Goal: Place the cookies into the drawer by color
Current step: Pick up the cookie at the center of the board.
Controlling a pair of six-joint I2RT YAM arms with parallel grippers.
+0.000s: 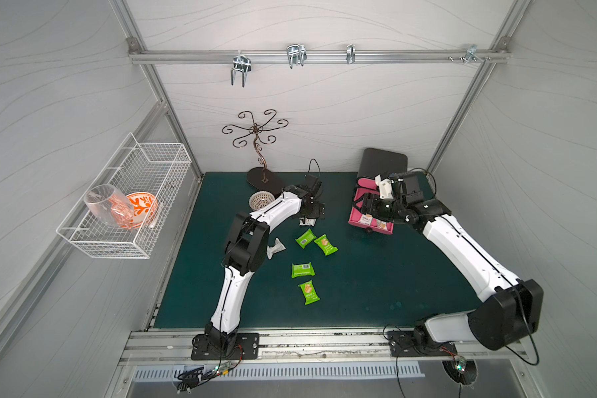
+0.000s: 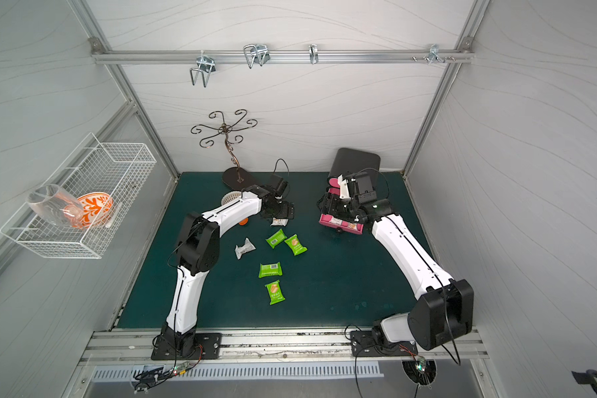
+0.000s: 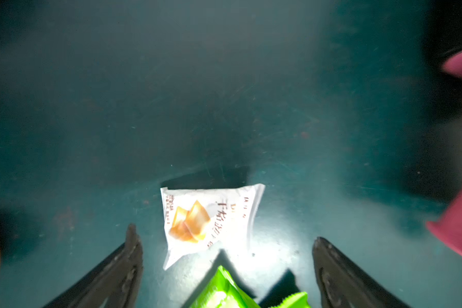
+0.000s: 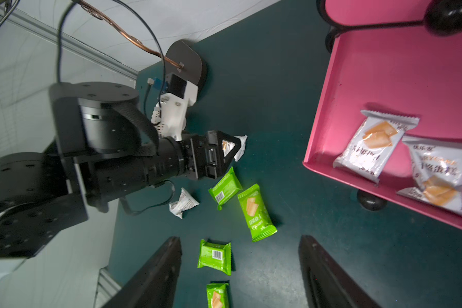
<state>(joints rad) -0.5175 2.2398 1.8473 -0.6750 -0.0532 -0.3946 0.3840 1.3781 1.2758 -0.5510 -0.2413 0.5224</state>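
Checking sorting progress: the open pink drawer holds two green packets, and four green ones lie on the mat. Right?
No: the two packets in the drawer are white, as the right wrist view shows. Four green packets do lie on the mat.

At the left of both top views, a white wire basket [image 1: 152, 172] hangs on the wall. It holds a tilted clear drinking glass [image 1: 106, 205] and an orange-and-white patterned bowl [image 1: 143, 206]. At upper centre, a bronze scrolled wire stand [image 1: 260, 155] rises from its dark oval base on the dark green table mat [image 1: 376, 275], with a small white ribbed basket [image 1: 260, 200] just beside that base. Silver metal hooks [image 1: 295, 55] hang from the aluminium rail [image 1: 393, 55] across the top.
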